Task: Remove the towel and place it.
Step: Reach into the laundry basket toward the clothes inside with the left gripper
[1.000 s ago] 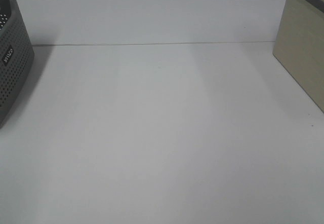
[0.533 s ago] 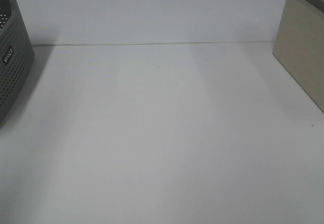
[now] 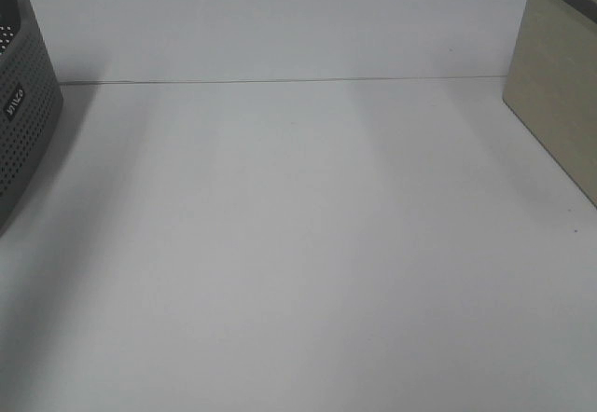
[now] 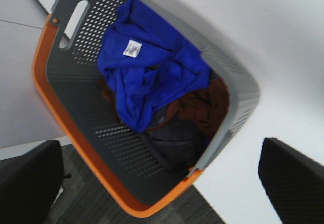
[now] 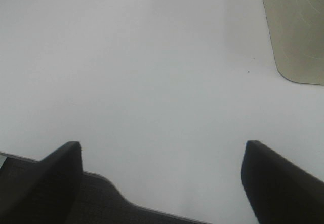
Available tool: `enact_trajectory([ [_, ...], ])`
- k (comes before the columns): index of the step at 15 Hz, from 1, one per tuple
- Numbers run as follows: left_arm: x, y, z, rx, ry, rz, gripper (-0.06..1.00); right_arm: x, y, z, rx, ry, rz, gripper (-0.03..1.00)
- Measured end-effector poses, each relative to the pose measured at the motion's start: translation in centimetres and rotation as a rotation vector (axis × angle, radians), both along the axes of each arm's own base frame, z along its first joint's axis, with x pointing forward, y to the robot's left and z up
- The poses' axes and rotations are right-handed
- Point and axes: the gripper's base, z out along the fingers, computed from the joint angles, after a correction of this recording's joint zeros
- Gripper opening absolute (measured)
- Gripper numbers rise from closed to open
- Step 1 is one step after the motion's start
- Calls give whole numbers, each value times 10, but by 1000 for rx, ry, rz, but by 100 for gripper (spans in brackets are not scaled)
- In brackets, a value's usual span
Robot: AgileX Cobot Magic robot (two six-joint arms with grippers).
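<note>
Pre-grab stage: left claw [image 4: 159, 148] hangs wide and empty above the basket [image 4: 76, 133]. Next it probably needs to drop and pinch the towel [image 4: 152, 67] on top.

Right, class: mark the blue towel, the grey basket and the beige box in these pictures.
blue towel [image 4: 162, 69], left wrist view, on its bunched middle.
grey basket [image 4: 71, 87], left wrist view, on its inner wall.
beige box [image 3: 558, 104], exterior high view, on its side face.
</note>
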Motion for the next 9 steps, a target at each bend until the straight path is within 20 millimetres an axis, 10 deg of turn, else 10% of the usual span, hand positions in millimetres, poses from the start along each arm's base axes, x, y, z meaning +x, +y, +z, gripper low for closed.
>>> enact_trajectory([
  [9,101,32,-61,375,237,-2,98,0,0,0,0,0,0,83],
])
